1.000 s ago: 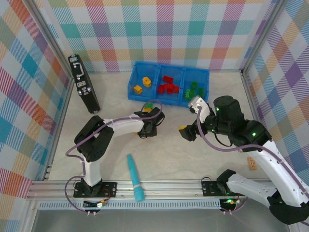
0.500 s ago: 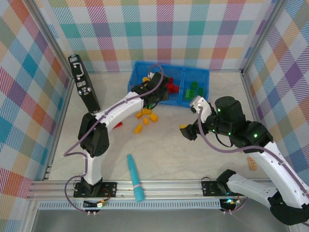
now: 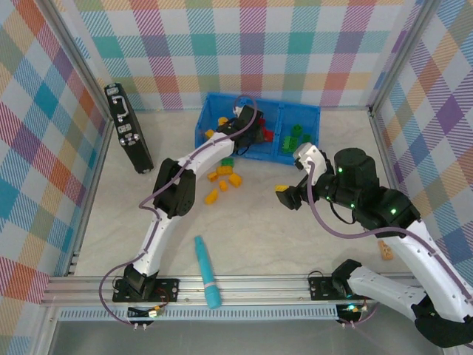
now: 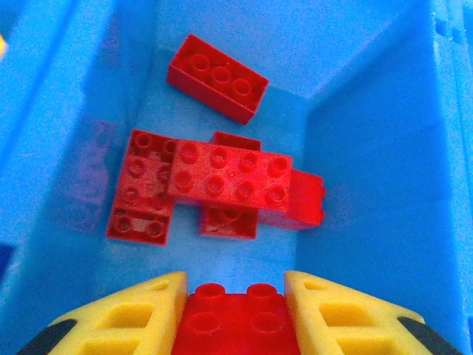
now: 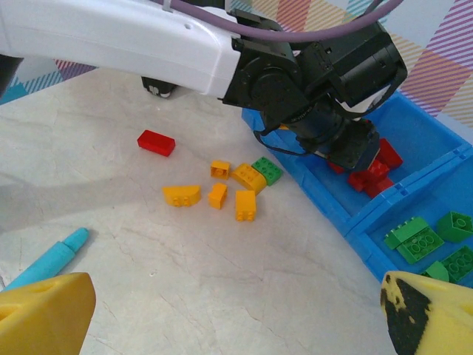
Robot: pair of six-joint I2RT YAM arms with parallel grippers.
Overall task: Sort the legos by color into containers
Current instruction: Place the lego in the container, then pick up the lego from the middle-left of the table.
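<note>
Over the middle compartment of the blue bin (image 3: 312, 118), at the 12 o'clock side of the tabletop (image 3: 259, 237), the left gripper (image 4: 235, 282) is held with its yellow fingers (image 4: 166, 292) closed on a red brick (image 4: 235, 325). Below it a pile of red bricks (image 4: 229, 177) is seen on the compartment floor. Green bricks (image 5: 414, 237) are lodged in the right compartment and yellow ones (image 3: 222, 122) in the left. At 6 o'clock from the bin, a cluster of yellow-orange bricks (image 5: 222, 194), one green brick (image 5: 267, 170) and a lone red brick (image 5: 156, 142) are scattered on the tabletop. The right gripper (image 5: 236, 310) is held above the tabletop at 5 o'clock from the bin, its fingers spread wide with nothing between them.
</note>
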